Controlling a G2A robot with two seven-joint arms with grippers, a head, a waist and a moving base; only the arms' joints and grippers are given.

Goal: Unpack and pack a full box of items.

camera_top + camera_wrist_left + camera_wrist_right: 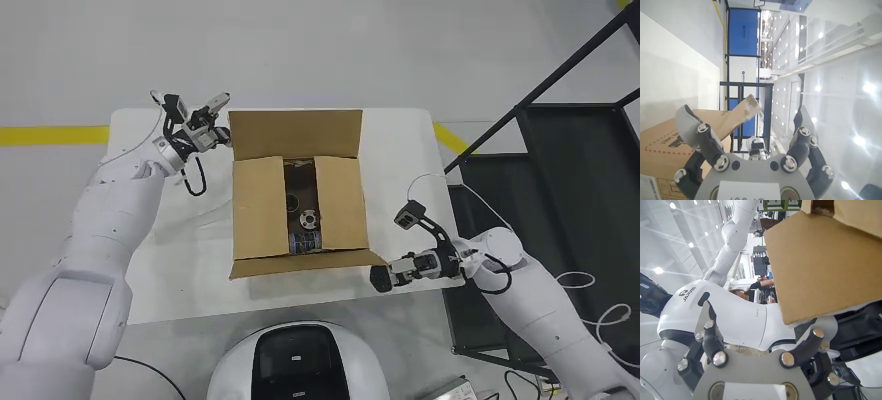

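The right gripper (757, 321) has its jaws spread wide. The corner of the near flap (815, 262) lies against the inner pad of one finger (804, 329), and nothing is clamped between the two. In the top view this gripper (385, 276) sits at the near right corner of the box (258, 205), level with the outer edge of that flap.

The left gripper (744, 123) is also spread wide and holds nothing. One grey fingertip (685, 121) stands just in front of the box's outer wall, but I cannot tell whether it touches. From above, it (192, 105) is at the far left corner of the box, just beside the far flap (295, 132).

The box is plain brown cardboard and stands in the middle of the white table (165, 285) with all four flaps undone. The far flap stands up and back, and the near one folds out toward the robot. The two side flaps (340, 205) lean in over the opening and leave a dark slot between them. In that slot lie small items (308, 230), one a round metal-looking piece; the rest are too dim to name. The outer wall beside the left gripper carries a red dashed triangle, black marks and a white label (647, 186)
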